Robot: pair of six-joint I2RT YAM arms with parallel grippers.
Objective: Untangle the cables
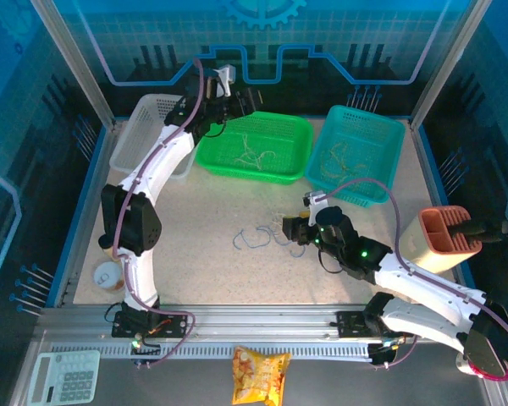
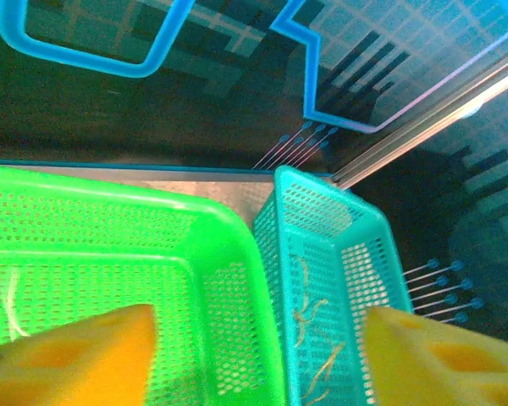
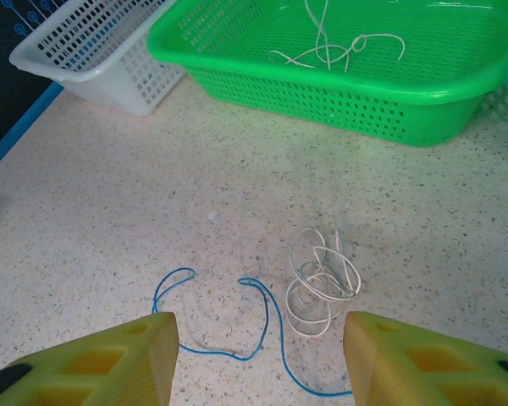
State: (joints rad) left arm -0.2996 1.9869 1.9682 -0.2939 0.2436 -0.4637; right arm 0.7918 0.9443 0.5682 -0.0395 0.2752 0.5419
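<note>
On the table lie two cables: a blue strand [image 3: 229, 355] [image 1: 252, 239] and a small white clump [image 3: 322, 288] [image 1: 281, 230] just right of it, apart. My right gripper [image 3: 261, 359] [image 1: 289, 228] hovers open above them, one yellow finger [image 3: 110, 364] on each side, nothing held. White cables [image 3: 330, 46] [image 1: 252, 152] rest in the green basket [image 1: 245, 173]. Yellowish cables [image 2: 309, 313] [image 1: 347, 161] lie in the teal basket [image 2: 322, 190]. My left gripper [image 2: 258, 355] [image 1: 237, 97] is open and empty over the green basket's far left corner.
A white basket [image 1: 144, 135] [image 3: 93, 51] stands left of the green one. An orange holder [image 1: 444, 237] sits at the right edge, a tape roll [image 1: 110, 275] at the near left. A calculator [image 1: 63, 378] and a snack bag [image 1: 260, 372] lie in front of the rail.
</note>
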